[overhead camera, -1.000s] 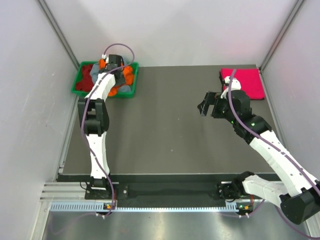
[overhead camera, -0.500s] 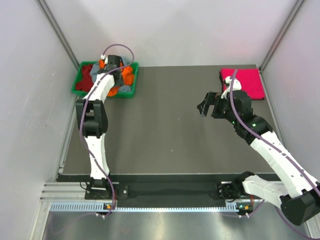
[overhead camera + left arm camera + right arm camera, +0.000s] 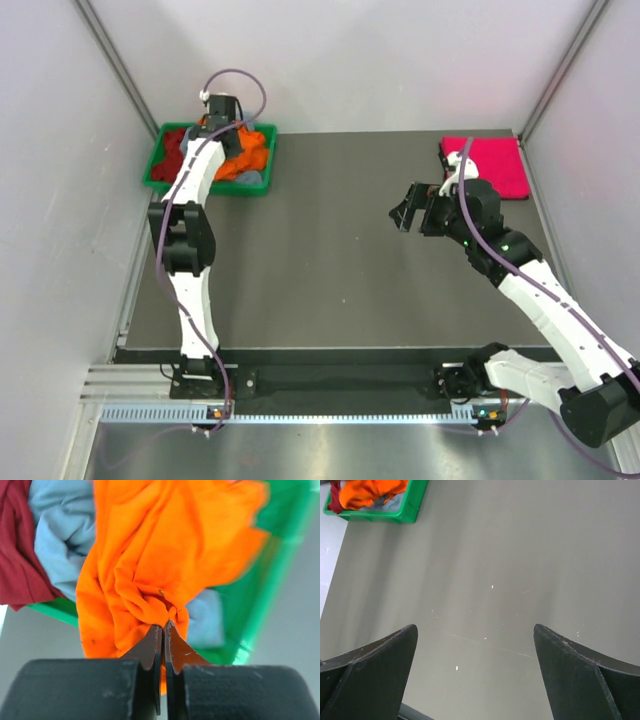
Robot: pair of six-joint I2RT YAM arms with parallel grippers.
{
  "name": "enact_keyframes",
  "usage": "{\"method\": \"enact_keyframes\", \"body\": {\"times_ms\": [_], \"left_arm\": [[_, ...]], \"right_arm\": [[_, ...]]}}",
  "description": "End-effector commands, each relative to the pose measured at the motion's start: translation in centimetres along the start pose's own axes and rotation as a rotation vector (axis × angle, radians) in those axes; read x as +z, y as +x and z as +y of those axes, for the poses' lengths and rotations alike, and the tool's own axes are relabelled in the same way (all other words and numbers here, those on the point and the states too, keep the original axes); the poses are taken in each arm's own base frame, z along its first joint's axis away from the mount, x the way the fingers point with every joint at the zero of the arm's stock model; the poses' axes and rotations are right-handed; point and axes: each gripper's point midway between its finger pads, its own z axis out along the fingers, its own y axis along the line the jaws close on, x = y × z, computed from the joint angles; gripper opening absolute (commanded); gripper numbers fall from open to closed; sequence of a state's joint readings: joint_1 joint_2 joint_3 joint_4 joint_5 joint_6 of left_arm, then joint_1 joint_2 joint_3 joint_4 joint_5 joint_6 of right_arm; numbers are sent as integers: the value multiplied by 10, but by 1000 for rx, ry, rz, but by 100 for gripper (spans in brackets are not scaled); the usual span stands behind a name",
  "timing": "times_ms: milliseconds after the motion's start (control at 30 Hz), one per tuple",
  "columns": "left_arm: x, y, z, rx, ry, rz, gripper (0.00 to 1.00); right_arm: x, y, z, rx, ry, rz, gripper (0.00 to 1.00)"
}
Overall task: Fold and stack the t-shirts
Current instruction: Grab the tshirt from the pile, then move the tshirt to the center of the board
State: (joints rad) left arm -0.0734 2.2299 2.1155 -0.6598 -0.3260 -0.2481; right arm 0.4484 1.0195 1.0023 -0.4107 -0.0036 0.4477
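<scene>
The bright orange t-shirt [image 3: 150,555] hangs bunched from my left gripper [image 3: 163,625], which is shut on a fold of it above the green tray [image 3: 285,525]. Under it lie the grey-blue t-shirt [image 3: 60,535] and the dark red t-shirt [image 3: 15,555]. From above, my left gripper [image 3: 228,128] is over the tray's back half, with orange cloth [image 3: 250,155] spread below it. A folded magenta pink t-shirt [image 3: 487,163] lies flat at the back right corner. My right gripper [image 3: 405,213] hovers open over the bare mat [image 3: 490,570], holding nothing.
The green tray [image 3: 160,185] sits at the back left corner of the dark mat. White walls and slanted metal posts close in both sides and the back. My right wrist view shows the tray [image 3: 415,500] far off at the upper left.
My left gripper has shut on the orange t-shirt and pulled back and up, drawing the cloth with it. The right arm has barely shifted.
</scene>
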Motion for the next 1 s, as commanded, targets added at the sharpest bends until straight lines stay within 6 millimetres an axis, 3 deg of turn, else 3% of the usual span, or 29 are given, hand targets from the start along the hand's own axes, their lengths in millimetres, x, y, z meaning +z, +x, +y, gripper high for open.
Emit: {"method": "enact_keyframes", "body": {"times_ms": [0,33,167,200,267,300,333,367,400,433,467,500,533,600,633,667,700,767,800,867,967], "left_arm": [[-138,-111,-38,-79,309,-302,0],[-188,-128,-55,-102,442,-366,0],[-293,-144,-88,-170,755,-471,0],[-350,-144,-93,-179,868,-521,0],[-378,-132,-96,-191,939,-544,0],[-415,-126,-91,-202,999,-575,0],[-405,-106,-93,-206,996,-522,0],[-425,-98,-83,-217,1018,-536,0],[-424,-83,-85,-218,1045,-494,0],[-401,-52,-90,-211,1036,-402,0],[-406,-35,-87,-208,1057,-382,0],[-399,-14,-90,-206,1076,-323,0],[-366,31,-95,-198,1051,-201,0],[-357,75,-94,-199,1061,-112,0],[-334,120,-92,-187,1032,-2,0],[-330,141,-89,-178,1018,27,0],[-305,185,-79,-183,943,139,0],[-291,217,-69,-185,888,202,0],[-281,242,-61,-165,848,257,0],[-271,256,-48,-141,773,274,2],[-268,262,-35,-108,713,280,28]], "right_arm": [[-5,-32,15,27,-47,-85,100],[-7,-37,16,32,-44,-98,100],[-16,-45,18,34,-37,-100,100],[-19,-46,18,36,-36,-100,100],[-28,-48,13,48,-7,-113,100],[-32,-47,14,52,-8,-114,99],[-34,-43,10,58,4,-103,100],[-42,-44,11,69,-1,-115,100],[-45,-41,9,77,6,-110,100],[-47,-33,4,84,24,-92,99],[-53,-31,3,105,28,-100,100],[-55,-27,0,114,36,-91,99],[-54,-13,-6,137,57,-57,99],[-60,0,-10,165,59,-41,99],[-59,17,-15,174,69,-1,98],[-62,24,-17,196,69,2,98],[-62,33,-21,207,77,21,97],[-59,59,-31,237,104,68,96],[-55,79,-36,245,114,117,95],[-51,98,-42,276,129,160,90],[-44,144,-43,363,110,284,76]]}}
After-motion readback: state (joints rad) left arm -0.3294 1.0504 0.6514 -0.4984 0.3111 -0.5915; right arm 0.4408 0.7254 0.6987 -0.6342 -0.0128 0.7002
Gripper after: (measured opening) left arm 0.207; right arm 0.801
